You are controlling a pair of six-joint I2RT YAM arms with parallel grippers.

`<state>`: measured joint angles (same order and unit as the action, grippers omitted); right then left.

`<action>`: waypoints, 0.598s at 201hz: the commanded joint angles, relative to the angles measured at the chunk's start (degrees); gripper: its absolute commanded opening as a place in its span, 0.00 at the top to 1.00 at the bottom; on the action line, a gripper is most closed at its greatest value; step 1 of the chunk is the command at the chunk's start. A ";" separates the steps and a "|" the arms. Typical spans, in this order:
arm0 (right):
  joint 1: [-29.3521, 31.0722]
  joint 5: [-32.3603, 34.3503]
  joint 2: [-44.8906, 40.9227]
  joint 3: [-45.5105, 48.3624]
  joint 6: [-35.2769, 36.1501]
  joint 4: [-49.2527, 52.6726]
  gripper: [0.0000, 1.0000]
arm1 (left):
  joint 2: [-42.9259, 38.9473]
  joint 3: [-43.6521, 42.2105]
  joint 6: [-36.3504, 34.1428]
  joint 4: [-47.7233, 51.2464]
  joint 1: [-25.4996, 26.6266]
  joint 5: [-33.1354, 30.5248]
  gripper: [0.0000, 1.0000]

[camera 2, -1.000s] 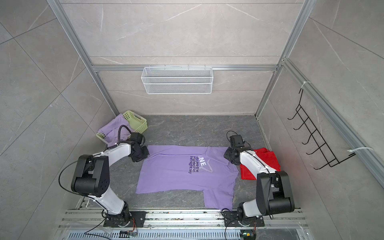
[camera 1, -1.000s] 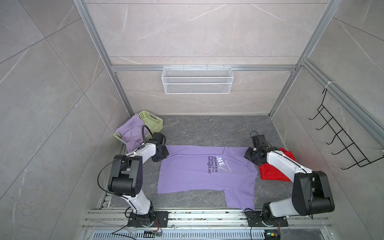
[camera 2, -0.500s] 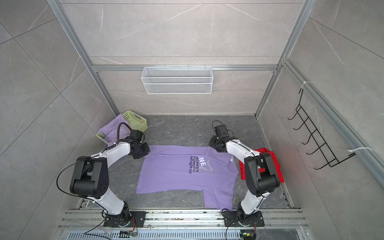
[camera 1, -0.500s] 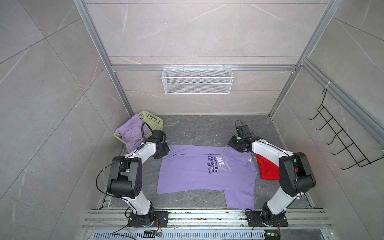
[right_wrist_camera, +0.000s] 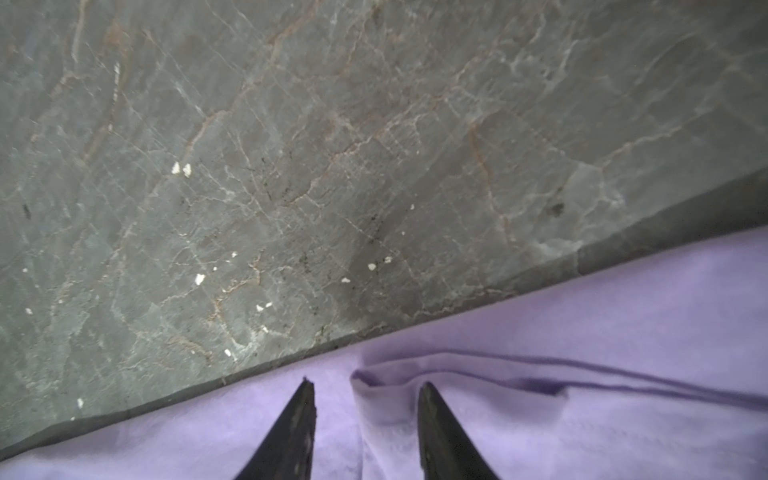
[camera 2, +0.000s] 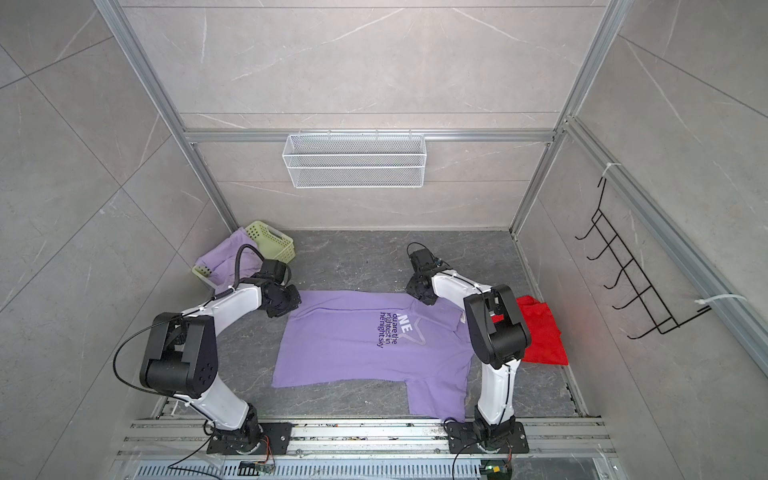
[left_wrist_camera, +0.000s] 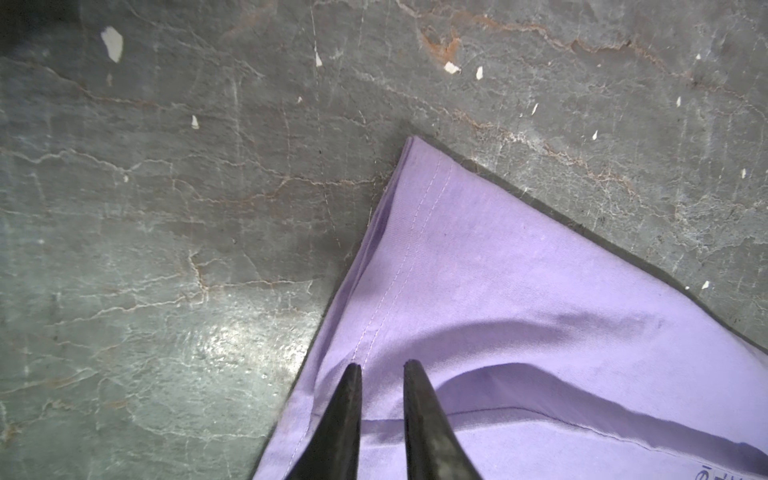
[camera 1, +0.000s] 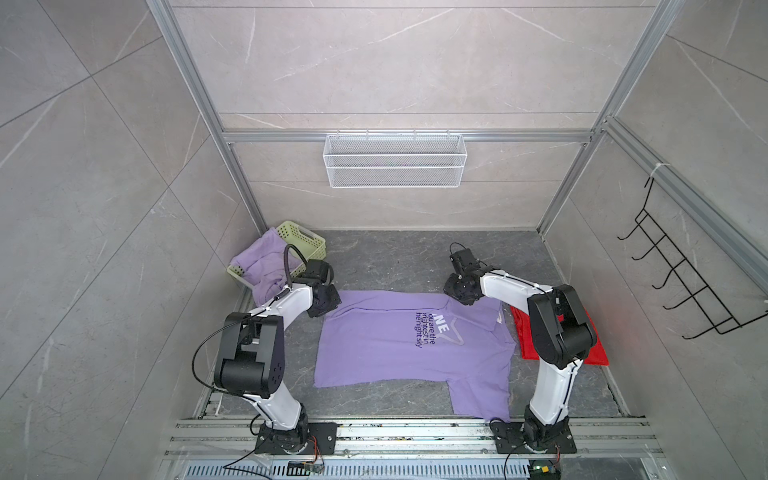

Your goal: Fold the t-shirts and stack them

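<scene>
Two jaws at t-shirt [camera 1: 374, 340] edge, floor [camera 1: 395, 257] beyond

My left arm [camera 1: 286, 305] and right arm [camera 1: 507, 291]: white link shells, black joint housings. Black cables [camera 1: 285, 262] trail each; I see dark tapered fingers [left_wrist_camera: 340, 424].

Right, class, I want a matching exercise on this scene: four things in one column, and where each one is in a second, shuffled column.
Things
1. printed lilac t-shirt
2. second lilac t-shirt
3. red cloth
4. white wire basket

Places
A. hanging from the metal rail
B. spread flat on the grey surface
C. draped over the green basket
D. lying partly under the right arm

Pairs: 1-B, 2-C, 3-D, 4-A
</scene>
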<state>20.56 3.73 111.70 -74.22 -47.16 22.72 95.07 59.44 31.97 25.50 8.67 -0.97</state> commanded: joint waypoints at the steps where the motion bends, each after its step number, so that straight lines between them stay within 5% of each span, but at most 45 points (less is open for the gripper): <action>1: 0.28 1.18 3.05 -2.32 0.40 2.94 0.63 | -1.50 1.26 -0.56 0.13 0.07 0.38 0.77; 49: 0.30 2.25 2.08 -1.78 -0.31 2.77 0.96 | -0.77 2.08 -1.59 0.24 0.08 0.74 0.77; 120: 4.04 7.76 -11.06 4.56 -8.02 8.22 0.98 | 3.27 4.74 -2.71 0.08 0.10 3.17 0.77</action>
<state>22.17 7.81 107.57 -71.94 -50.28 26.30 96.05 61.25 31.24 25.52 8.64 0.12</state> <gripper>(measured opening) 0.046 0.230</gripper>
